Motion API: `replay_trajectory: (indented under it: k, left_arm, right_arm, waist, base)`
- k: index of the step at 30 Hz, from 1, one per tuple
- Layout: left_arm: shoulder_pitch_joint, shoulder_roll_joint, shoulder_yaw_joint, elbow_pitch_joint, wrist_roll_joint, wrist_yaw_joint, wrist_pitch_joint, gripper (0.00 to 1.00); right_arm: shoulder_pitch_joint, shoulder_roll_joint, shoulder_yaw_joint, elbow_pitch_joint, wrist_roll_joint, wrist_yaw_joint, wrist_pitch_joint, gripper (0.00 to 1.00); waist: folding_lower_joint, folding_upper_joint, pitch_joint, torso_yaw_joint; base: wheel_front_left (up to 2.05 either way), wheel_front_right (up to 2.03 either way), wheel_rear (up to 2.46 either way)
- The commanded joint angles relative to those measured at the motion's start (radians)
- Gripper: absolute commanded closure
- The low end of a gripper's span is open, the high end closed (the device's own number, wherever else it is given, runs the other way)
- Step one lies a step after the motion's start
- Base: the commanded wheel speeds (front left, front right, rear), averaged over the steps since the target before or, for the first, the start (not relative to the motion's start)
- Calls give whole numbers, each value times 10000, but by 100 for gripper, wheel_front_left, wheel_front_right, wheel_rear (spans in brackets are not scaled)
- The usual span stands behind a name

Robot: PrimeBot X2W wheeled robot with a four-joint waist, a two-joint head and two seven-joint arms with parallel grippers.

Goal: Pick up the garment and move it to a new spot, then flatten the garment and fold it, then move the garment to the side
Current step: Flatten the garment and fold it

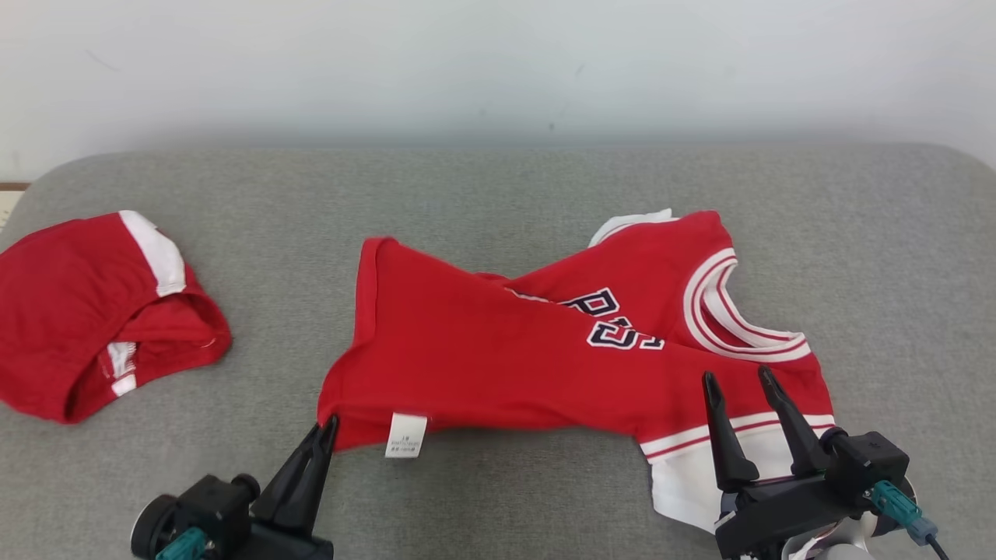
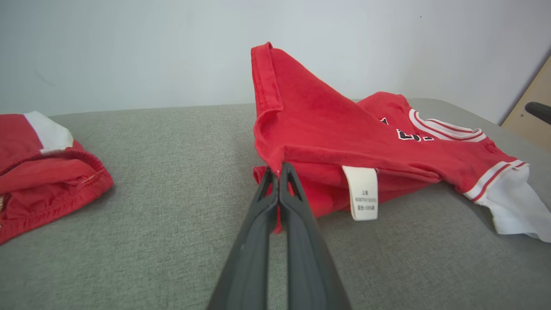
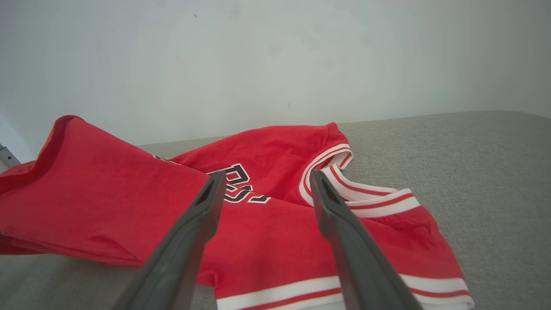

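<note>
In the head view the shirt (image 1: 498,365) lies crumpled mid-pad (image 1: 498,194), my left gripper (image 1: 327,426) clamped on its near-left corner, my right gripper (image 1: 738,375) released over its sleeve; left wrist view: corner pinched beside the tag (image 2: 362,191); right wrist view: fingers (image 3: 193,224) apart above it.

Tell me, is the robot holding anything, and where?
The left gripper pinches the red jersey by a hem corner; the open right gripper holds nothing.

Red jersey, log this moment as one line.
left gripper shut on jersey hem corner | right gripper open over sleeve | jersey crumpled on grey surface
</note>
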Motion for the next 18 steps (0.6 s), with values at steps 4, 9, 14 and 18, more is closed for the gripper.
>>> replay_trajectory:
  k: [4,9,14,18]
  left_arm:
    - [789,235,4,-618,-280,26,267,100]
    - [1749,117,-6,-947,-530,184,406,100]
    - [2468,117,30,-1021,-690,359,405,100]
    - [2728,291,272,-1036,-622,618,201,100]
  right_arm:
    - [73,-99,80,88,86,-7,-36,0]
    - [53,-234,84,157,191,-7,-36,0]
    - [212,-358,-3,227,251,-7,-36,0]
    - [240,-417,32,267,320,-7,-36,0]
  waist:
    - [1,0,-126,280]
    - [1,0,-192,323]
    - [1,0,-307,439]
    - [1,0,-434,617]
  base:
    - [0,0,0]
    - [0,0,0]
    - [0,0,0]
    - [0,0,0]
